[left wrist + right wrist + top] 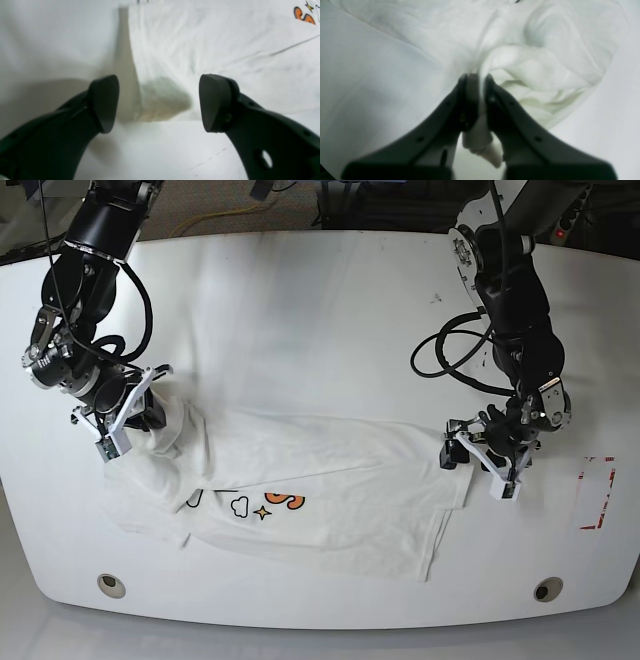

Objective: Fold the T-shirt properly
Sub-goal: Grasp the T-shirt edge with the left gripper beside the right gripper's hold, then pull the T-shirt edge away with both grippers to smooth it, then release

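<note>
The T-shirt [330, 480] is soft white cloth, matt and finely creased, with flat printed graphics in orange and yellow. Where it bunches between the right gripper [480, 82] pads, the fabric looks thin and limp. Both that gripper and the left gripper [158, 102] have dark, matt, smooth fingers that look like plastic. The table [320, 300] is a smooth white surface with a slight sheen.
</note>
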